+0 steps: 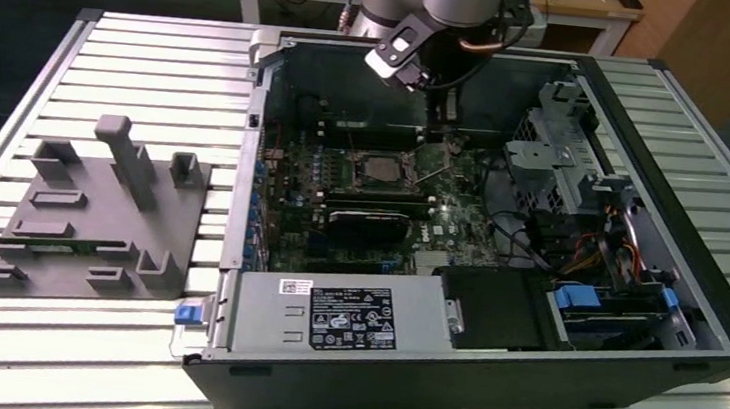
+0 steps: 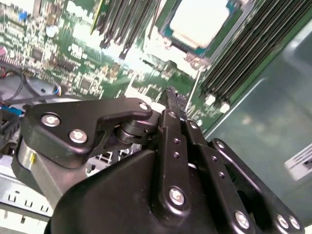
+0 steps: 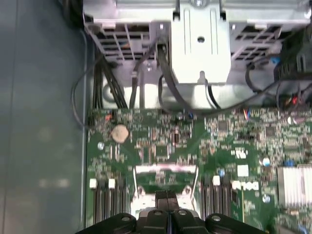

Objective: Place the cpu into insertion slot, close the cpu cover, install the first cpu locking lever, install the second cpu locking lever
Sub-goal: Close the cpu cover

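Jaws together, cpu (image 2: 201,22) apparently seated in second wrist view

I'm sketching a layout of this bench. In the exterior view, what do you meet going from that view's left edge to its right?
Grey fixture block with upright posts → blue clip at the case corner → insertion slot → metal drive cage.

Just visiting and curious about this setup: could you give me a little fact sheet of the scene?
setting: open computer case on a slatted metal table
end effector: inside the case over the green motherboard, fingers closed together
cpu: silver-topped, lying in the insertion slot
beside the case: grey moulded fixture, on the exterior view's left
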Robot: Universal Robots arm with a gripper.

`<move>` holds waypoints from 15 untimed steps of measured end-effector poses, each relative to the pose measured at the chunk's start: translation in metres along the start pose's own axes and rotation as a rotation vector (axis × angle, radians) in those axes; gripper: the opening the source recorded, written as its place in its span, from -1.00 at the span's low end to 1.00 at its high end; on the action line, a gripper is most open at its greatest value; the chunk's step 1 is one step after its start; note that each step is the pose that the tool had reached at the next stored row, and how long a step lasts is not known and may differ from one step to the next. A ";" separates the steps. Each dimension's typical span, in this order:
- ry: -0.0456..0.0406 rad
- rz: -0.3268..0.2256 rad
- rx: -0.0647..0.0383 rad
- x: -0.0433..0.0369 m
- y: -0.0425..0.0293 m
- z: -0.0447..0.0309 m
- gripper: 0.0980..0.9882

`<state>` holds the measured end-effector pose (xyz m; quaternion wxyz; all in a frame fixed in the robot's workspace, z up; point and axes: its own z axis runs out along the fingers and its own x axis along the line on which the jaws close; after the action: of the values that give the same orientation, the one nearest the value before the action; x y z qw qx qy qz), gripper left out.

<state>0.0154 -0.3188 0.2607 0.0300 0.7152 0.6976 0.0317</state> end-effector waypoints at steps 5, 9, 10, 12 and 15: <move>0.0003 0.001 0.000 0.0004 0.0167 0.0016 -0.98; 0.0002 0.001 0.000 0.0007 0.0276 0.0027 -0.98; 0.0002 0.002 0.000 0.0008 0.0299 0.0030 -0.98; 0.0000 0.003 0.000 0.0008 0.0331 0.0040 -0.98; -0.0005 0.008 0.000 0.0009 0.0362 0.0074 -0.98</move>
<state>0.0521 -0.3188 0.2565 0.0300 0.7180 0.6947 0.0315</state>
